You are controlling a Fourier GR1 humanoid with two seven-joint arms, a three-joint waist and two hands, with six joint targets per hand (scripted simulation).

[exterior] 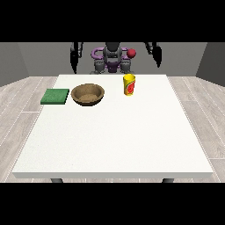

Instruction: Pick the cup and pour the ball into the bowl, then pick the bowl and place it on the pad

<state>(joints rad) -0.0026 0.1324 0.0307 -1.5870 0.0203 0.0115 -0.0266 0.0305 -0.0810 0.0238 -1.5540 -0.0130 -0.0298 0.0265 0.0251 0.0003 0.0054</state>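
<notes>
- Front view, only one angle here: big white table (114,136) with a flat matte top, squared-off corners, and dark legs just peeking out under the near edge.
- Yellow cup (128,85) stands upright toward the far side of the table, a bit right of centre. It's a smooth, slightly tapered cylinder with a red mark on its side. Can't see inside it from here, but a red ball is visible above it.
- Brown bowl (88,94) sits left of the cup, apart from it. Round, shallow, wood-looking, with a lighter speckled inside and a darker rim.
- Green pad (55,96) is a flat, thin square lying just left of the bowl, near the table's left edge, not touching the bowl as far as I can tell.
- The hand at the view's left (74,61) hangs back by the robot, behind the table's far edge, touching nothing. Too small to tell how its fingers lie.
- The hand at the view's right (157,56), same deal: black, off the table, well away from the cup, finger state can't be made out.
</notes>
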